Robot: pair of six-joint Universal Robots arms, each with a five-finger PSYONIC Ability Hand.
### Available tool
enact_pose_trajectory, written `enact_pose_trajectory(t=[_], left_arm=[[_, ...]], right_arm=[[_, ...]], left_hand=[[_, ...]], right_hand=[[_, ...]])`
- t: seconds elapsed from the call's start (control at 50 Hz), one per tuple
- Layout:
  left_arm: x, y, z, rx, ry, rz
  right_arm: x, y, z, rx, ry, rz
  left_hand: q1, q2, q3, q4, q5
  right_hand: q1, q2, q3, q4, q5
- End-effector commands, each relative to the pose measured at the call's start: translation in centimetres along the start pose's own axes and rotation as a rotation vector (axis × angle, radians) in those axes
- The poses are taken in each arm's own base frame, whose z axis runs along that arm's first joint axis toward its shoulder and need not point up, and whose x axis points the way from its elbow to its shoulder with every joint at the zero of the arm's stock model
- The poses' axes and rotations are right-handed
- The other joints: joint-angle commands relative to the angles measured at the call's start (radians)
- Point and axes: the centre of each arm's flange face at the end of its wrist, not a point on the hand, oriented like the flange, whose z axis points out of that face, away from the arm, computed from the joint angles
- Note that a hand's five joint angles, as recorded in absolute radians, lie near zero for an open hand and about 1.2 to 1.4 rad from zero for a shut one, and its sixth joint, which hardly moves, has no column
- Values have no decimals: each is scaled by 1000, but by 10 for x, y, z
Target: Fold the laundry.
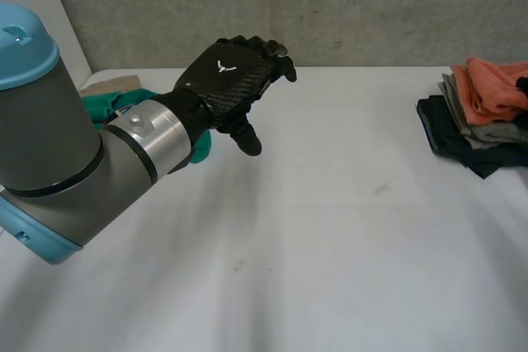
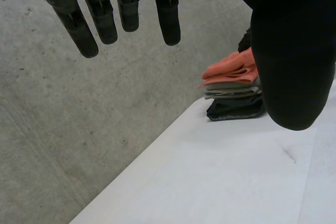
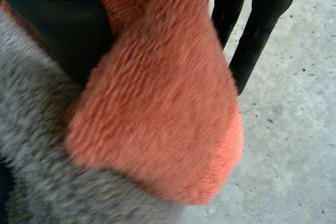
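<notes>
At the table's (image 1: 330,245) far right edge stands a stack of folded laundry (image 1: 474,125), dark and grey pieces below and an orange fleece cloth (image 1: 491,88) on top. My right hand (image 3: 52,14) is on that stack. Its thumb and fingers pinch a fold of the orange cloth (image 3: 157,103), which lies over a grey fleece piece (image 3: 31,145). My left hand (image 1: 231,80) hovers open above the table's middle, fingers (image 2: 94,19) straight and holding nothing. The stack (image 2: 231,90) lies far beyond its thumb.
A green cloth (image 1: 107,109) lies bunched behind my left forearm at the table's far left. A beige piece (image 1: 111,84) sits just beyond it. A grey concrete wall runs behind the table.
</notes>
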Motion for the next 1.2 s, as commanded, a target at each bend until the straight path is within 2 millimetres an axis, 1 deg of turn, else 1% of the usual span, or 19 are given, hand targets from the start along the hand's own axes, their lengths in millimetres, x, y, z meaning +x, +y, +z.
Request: enact_pose_trajectory(t=[0.02, 0.06, 0.18, 0.3, 0.36, 0.5, 0.52, 0.54, 0.6, 0.62, 0.7, 0.76, 0.78, 0.86, 0.94, 1.02, 1.14, 1.16, 1.2], left_arm=[[3, -3, -1, 8, 6, 2], [3, -4, -1, 11, 7, 3], [4, -6, -3, 14, 8, 3], [5, -10, -4, 25, 10, 6], [5, -19, -8, 46, 5, 11], [-4, -44, -13, 123, -19, -2], [-5, -48, -13, 135, -21, -2], [-6, -52, -13, 152, -26, 0], [-19, -67, -13, 212, -73, 18], [-25, -69, -13, 220, -96, 23], [-80, -74, -17, 239, -301, 58], [-133, -67, -24, 216, -463, 82], [-145, -63, -26, 206, -497, 87], [-209, -7, -21, 59, -611, 141], [-243, 56, -8, -90, -597, 217], [-247, 116, 13, -169, -466, 255], [-254, 168, 28, -196, -384, 225], [-252, 193, 35, -214, -359, 206], [-249, 201, 38, -218, -349, 201]], right_arm=[[30, -30, -7, 40, -11, 80], [33, -38, -6, 51, -20, 102], [52, -59, -12, 29, 22, 162], [111, -84, -44, -145, 244, 192], [122, -94, -50, -215, 311, 135], [145, -173, -53, -274, 544, -273], [139, -184, -48, -248, 553, -305], [113, -211, -30, -162, 541, -334], [66, -242, -6, -7, 481, -338], [35, -259, 3, 91, 439, -338], [-32, -294, 3, 294, 328, -336], [-79, -300, -4, 362, 204, -311], [-116, -297, -12, 371, 90, -284], [-189, -281, -41, 318, -162, -205], [-220, -252, -69, 143, -292, -140], [-241, -221, -90, -34, -392, -88], [-254, -192, -115, -177, -463, -71], [-256, -187, -120, -197, -473, -67], [-257, -181, -126, -221, -482, -62]], left_hand=[[-197, -9, -18, -8, -3], [-194, -6, -15, -6, 0], [-197, -9, -18, -8, -3], [-197, -9, -18, -8, -3], [-200, -12, -21, -11, -6], [-200, -12, -21, -11, -6], [-200, -12, -21, -11, -6], [-197, -9, -18, -9, -3], [-200, -12, -21, -11, -6], [-200, -12, -21, -11, -6], [-200, -12, -21, -11, -6], [-206, -18, -27, -17, -12], [-206, -18, -27, -17, -12], [-200, -12, -21, -11, -6], [-188, 0, -9, 0, 6], [-179, 8, 0, 9, 15], [-176, 11, 3, 12, 18], [-176, 11, 3, 12, 18], [-176, 11, 3, 12, 18]], right_hand=[[-456, -431, -433, -439, -453], [-777, -752, -753, -760, -774], [-777, -752, -753, -760, -774], [-777, -752, -753, -760, -774], [-777, -752, -753, -760, -774], [-777, -752, -753, -760, -774], [-777, -752, -753, -760, -774], [-777, -752, -753, -760, -774], [-777, -752, -753, -760, -774], [-777, -752, -753, -760, -774], [-777, -752, -753, -760, -774], [-777, -752, -753, -760, -774], [-777, -752, -753, -760, -774], [-777, -752, -753, -760, -774], [-777, -752, -753, -760, -774], [-777, -752, -753, -760, -774], [-777, -752, -753, -760, -774], [-777, -752, -753, -760, -774], [-777, -752, -753, -760, -774]])
